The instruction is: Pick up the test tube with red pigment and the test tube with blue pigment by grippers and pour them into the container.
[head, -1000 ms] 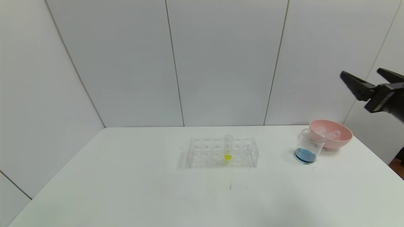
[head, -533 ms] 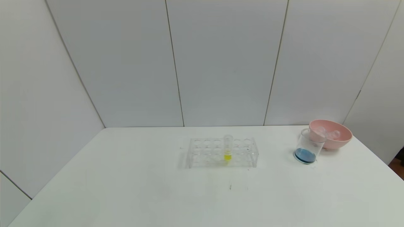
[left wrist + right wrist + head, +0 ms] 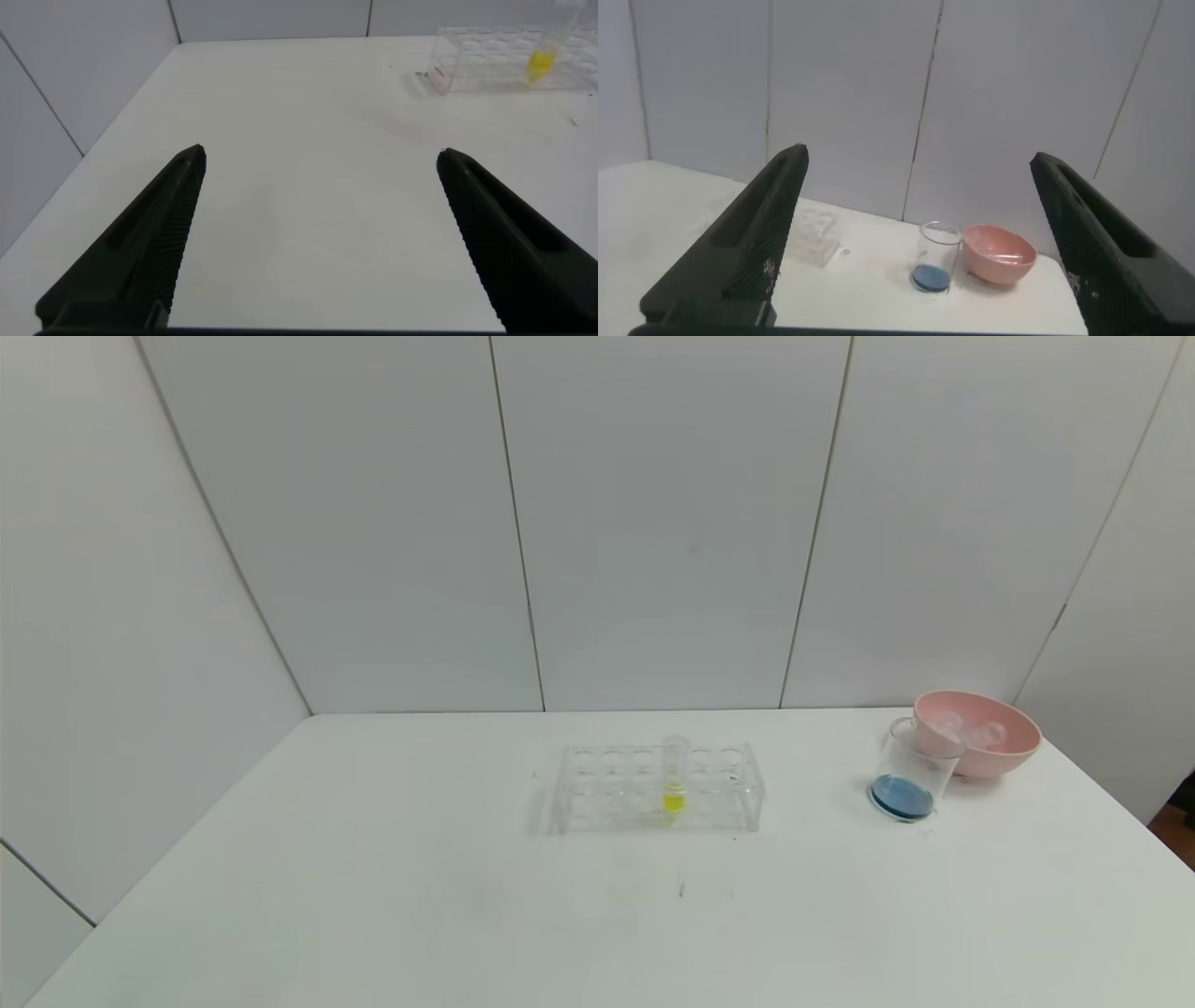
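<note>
Pouring looked finished: the container (image 3: 904, 773) held blue liquid, and the left gripper (image 3: 318, 233) and right gripper (image 3: 920, 238) both gaped empty

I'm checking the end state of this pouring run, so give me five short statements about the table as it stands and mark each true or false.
1. The container holds blue liquid at its bottom. True.
2. The tube rack holds one tube with yellow liquid. True.
3. The container stands at the left end of the table. False: it stands at the right, against the pink bowl.
4. The left claw is shut on a tube. False: its fingers are spread wide over bare table, holding nothing.
5. The right claw is inside the pink bowl. False: it is open and well back from the table, with container and bowl seen between its fingers.
</note>
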Controlling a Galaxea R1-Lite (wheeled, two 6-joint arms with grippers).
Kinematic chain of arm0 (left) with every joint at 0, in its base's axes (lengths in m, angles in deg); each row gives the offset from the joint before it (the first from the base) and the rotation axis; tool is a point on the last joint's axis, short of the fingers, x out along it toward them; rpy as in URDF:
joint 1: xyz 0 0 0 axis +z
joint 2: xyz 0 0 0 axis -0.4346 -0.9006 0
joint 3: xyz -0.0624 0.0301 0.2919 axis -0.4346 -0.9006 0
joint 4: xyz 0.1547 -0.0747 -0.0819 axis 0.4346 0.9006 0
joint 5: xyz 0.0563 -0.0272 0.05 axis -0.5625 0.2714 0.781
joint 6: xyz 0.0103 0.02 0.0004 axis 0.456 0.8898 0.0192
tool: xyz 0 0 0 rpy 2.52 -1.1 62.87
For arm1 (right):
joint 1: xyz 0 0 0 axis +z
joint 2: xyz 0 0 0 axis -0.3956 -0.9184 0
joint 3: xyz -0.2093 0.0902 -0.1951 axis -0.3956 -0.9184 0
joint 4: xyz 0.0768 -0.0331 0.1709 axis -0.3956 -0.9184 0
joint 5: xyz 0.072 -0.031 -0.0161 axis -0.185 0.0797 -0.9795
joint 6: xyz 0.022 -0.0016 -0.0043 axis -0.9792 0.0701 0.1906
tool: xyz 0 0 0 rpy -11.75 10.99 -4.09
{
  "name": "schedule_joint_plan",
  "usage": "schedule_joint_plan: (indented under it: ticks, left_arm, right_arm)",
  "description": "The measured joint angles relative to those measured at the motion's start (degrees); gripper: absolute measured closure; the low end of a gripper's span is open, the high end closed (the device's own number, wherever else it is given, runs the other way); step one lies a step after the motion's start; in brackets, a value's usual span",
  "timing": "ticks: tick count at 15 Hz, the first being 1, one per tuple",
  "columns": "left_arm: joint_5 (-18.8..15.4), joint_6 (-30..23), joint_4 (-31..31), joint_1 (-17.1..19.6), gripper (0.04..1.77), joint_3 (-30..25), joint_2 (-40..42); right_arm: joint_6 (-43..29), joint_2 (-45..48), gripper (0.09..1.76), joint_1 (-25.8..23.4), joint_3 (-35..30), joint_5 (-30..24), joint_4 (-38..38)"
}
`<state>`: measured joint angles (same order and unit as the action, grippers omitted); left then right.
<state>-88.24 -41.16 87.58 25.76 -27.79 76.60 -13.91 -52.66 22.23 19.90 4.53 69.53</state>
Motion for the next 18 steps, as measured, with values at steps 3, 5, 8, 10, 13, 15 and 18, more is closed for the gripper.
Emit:
schedule_joint_plan:
  ticks: [3, 5, 8, 10, 13, 15, 18]
  left_arm:
    - [0.0, 0.0, 0.0, 0.0, 0.05, 0.0, 0.0]
    - [0.0, 0.0, 0.0, 0.0, 0.05, 0.0, 0.0]
    - [0.0, 0.0, 0.0, 0.0, 0.05, 0.0, 0.0]
    - [0.0, 0.0, 0.0, 0.0, 0.05, 0.0, 0.0]
    - [0.0, 0.0, 0.0, 0.0, 0.05, 0.0, 0.0]
    - [0.0, 0.0, 0.0, 0.0, 0.05, 0.0, 0.0]
    - [0.0, 0.0, 0.0, 0.0, 0.05, 0.0, 0.0]
  right_arm:
    - [3.1, 8.4, 0.15, 0.3, -2.3, 0.6, -1.8]
    - [3.9, 10.6, 0.15, 0.3, -5.8, 3.7, 3.0]
    - [3.9, 11.9, 0.15, 0.4, -13.9, 6.3, 9.4]
    - [3.5, 12.1, 0.15, 0.4, -18.2, 8.7, 7.1]
    - [3.4, 12.2, 0.14, 0.4, -19.7, 11.9, -8.3]
    - [1.6, 12.2, 0.14, 0.4, -19.8, 13.3, -18.5]
    - [-0.2, 12.2, 0.14, 0.5, -19.5, 13.8, -18.6]
